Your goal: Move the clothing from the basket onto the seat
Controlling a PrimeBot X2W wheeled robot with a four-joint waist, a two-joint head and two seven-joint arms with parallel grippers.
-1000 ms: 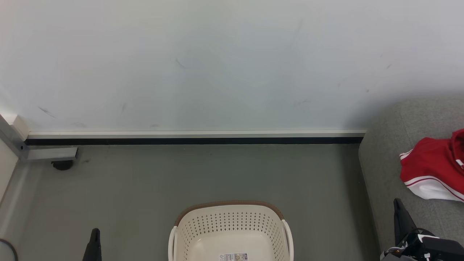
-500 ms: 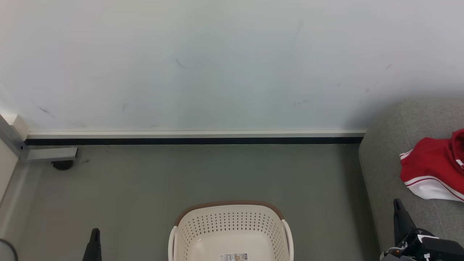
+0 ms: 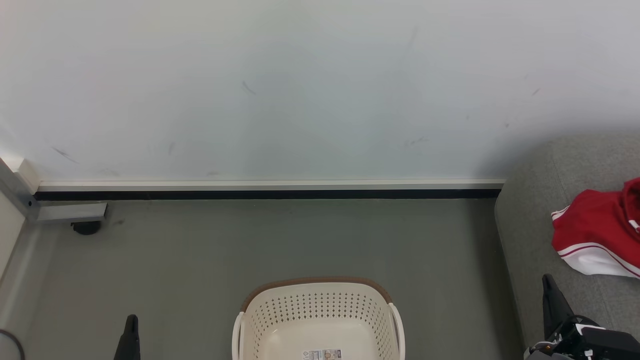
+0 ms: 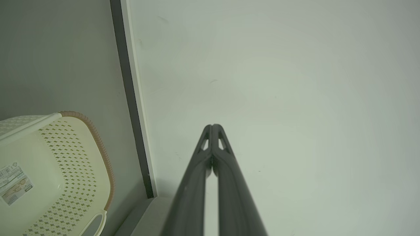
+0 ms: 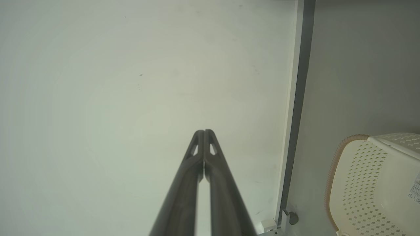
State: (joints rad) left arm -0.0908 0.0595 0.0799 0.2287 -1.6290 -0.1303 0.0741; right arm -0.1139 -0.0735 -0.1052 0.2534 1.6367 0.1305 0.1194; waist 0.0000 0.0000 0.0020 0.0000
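The red clothing (image 3: 595, 232) with its white band lies on the grey seat (image 3: 530, 235) at the right edge of the head view. The cream basket (image 3: 320, 310) stands on the floor at the bottom centre, with just a sticker on its base; it also shows in the wrist views as basket (image 4: 75, 170) and basket (image 5: 367, 183). My left gripper (image 3: 131, 322) points up at the lower left, away from the basket. My right gripper (image 3: 549, 282) rises beside the seat's front edge, below the clothing. Both are shut with nothing held: left gripper (image 4: 212, 126), right gripper (image 5: 204, 131).
A white wall (image 3: 280, 90) with a black skirting strip (image 3: 270, 195) runs behind the grey floor (image 3: 300, 240). A metal bracket with a dark caster (image 3: 86, 227) sits at the far left by a corner post.
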